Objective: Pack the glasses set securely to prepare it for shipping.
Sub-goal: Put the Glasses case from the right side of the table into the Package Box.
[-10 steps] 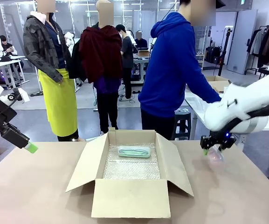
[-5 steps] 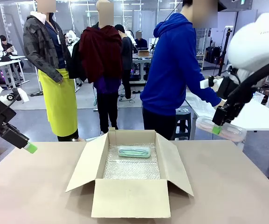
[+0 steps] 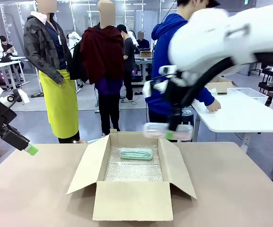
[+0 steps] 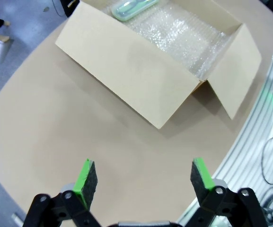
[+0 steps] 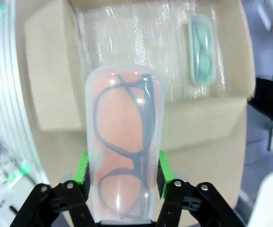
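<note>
The pale pink, semi-clear glasses case (image 5: 124, 142) holds dark-framed glasses, and my right gripper (image 5: 122, 172) is shut on its sides. From the front, that pink case (image 3: 155, 128) hangs level in the right gripper (image 3: 171, 135) above the far right corner of the open cardboard box (image 3: 131, 201). The mint-green case (image 3: 136, 153) lies on bubble wrap (image 3: 134, 171) at the box's far end; the mint case (image 5: 200, 49) also sits below the right wrist. My left gripper (image 3: 30, 149) hovers open over the table's left edge, its green pads (image 4: 85, 177) wide apart with nothing between them.
The box's flaps (image 3: 86, 165) spread out to both sides and the front. A person in a blue hoodie (image 3: 174, 56) stands behind the box, one hand (image 3: 215, 106) on a white side table (image 3: 240, 116). Bare brown tabletop (image 4: 79, 127) lies under the left gripper.
My right arm has lifted the pink case off the table's right side and swung it left to above the box's far right corner. The left arm has not moved.
</note>
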Motion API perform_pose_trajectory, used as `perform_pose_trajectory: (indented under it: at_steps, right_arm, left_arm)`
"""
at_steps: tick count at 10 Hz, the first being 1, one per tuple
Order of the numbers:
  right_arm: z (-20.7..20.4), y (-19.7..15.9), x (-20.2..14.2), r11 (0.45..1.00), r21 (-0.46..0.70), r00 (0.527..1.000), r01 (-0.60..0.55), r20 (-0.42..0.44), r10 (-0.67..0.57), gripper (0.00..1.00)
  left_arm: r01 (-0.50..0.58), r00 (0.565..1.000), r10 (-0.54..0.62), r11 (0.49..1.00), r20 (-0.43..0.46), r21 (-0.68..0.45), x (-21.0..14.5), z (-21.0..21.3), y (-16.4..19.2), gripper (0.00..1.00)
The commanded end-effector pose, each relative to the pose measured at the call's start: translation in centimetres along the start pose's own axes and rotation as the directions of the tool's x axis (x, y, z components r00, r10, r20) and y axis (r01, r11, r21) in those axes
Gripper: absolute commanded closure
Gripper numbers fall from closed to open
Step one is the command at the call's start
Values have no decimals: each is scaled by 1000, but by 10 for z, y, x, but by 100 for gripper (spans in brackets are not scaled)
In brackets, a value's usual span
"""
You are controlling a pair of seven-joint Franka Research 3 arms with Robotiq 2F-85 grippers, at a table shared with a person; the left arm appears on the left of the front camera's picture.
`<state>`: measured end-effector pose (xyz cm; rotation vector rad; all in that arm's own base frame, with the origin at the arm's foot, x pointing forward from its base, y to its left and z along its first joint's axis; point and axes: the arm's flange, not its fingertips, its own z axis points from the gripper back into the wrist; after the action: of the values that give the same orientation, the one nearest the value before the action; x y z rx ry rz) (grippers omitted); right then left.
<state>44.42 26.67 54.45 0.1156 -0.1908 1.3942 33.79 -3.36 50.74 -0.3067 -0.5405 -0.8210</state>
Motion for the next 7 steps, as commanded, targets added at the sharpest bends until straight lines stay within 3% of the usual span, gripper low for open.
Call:
perform_pose_trajectory:
  at_steps: [1, 3, 5, 6, 7]
  right_arm:
    - [-20, -23, 47, 1000, -13, 1000, -13, 25, 14, 55]
    - [-54, -30, 85, 999, -3, 997, 36, 73, -36, 55]
    - [-116, -38, 84, 999, 23, 999, 32, 25, -33, 55]
    - [-142, -44, 81, 1000, -20, 998, -2, 66, 3, 55]
    - [-163, -44, 81, 1000, 19, 998, 8, 69, -10, 55]
  left_arm:
    - [8, 1000, -7, 1000, 16, -17, -1, 2, 1, 0]
    - [8, 1000, -7, 1000, 16, -17, -1, 2, 1, 0]
    - [8, 1000, -7, 1000, 16, -17, -1, 2, 1, 0]
    - [8, 1000, -7, 1000, 16, -17, -1, 2, 1, 0]
    - [8, 1000, -7, 1000, 16, -17, -1, 2, 1, 0]
